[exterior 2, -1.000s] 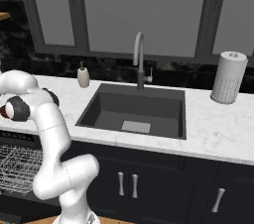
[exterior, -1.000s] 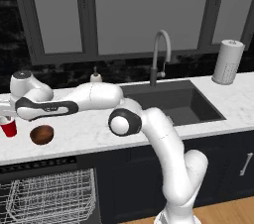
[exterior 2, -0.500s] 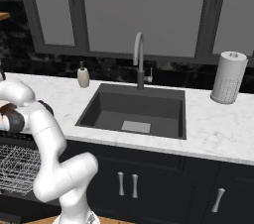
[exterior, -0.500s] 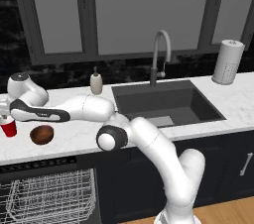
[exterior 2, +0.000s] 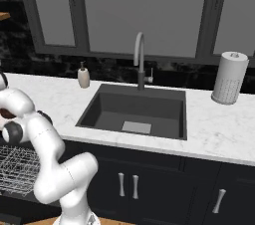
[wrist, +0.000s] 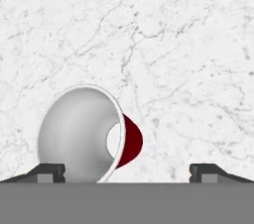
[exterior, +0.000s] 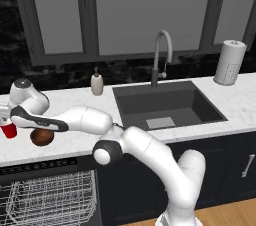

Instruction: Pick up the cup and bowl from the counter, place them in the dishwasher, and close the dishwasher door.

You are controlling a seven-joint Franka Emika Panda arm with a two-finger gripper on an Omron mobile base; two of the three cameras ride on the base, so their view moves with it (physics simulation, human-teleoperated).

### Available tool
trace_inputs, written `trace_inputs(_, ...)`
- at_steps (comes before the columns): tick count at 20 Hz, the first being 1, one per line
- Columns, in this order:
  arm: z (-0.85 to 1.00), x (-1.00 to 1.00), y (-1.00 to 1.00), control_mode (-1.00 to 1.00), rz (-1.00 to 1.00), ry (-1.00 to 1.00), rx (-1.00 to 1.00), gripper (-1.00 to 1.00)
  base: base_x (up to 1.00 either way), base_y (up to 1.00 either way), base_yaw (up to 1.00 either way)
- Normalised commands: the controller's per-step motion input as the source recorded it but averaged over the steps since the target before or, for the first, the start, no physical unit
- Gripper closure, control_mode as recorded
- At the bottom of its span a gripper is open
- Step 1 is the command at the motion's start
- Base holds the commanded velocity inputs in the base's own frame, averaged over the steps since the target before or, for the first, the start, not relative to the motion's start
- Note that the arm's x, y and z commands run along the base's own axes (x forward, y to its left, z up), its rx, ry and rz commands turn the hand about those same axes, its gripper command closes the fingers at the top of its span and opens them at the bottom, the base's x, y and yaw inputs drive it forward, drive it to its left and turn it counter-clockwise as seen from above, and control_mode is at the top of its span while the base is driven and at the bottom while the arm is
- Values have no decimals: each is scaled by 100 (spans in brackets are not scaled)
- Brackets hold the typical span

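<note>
White marble-patterned counter (exterior: 70, 101) stretched bare behind the small red white-rimmed cup (wrist: 87, 134), which stood near the left front edge beside the reddish-brown wooden bowl (exterior: 42, 137). Above the cup, the gripper (wrist: 127, 172) hung with fingers spread wide, holding nothing.

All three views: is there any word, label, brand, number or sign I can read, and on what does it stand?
None can be read in any view.
The cup, the bowl, the soap dispenser and the paper towel roll bear no print.
The counter shows only grey veins.
The dishwasher control strip shows small vents, no letters.
</note>
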Motion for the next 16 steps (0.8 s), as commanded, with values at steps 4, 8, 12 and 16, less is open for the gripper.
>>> trace_inputs(4, 0, 26, 15, -100, 0, 0, -1, -100, 0, 0, 0)
trace_inputs(8, 0, 29, 49, -100, 0, 0, -4, -100, 0, 0, 0)
trace_inputs(12, 0, 24, 42, -100, 0, 0, -4, 100, 0, 0, 0)
trace_inputs(16, 0, 16, 10, -100, 0, 0, 0, 100, 0, 0, 0)
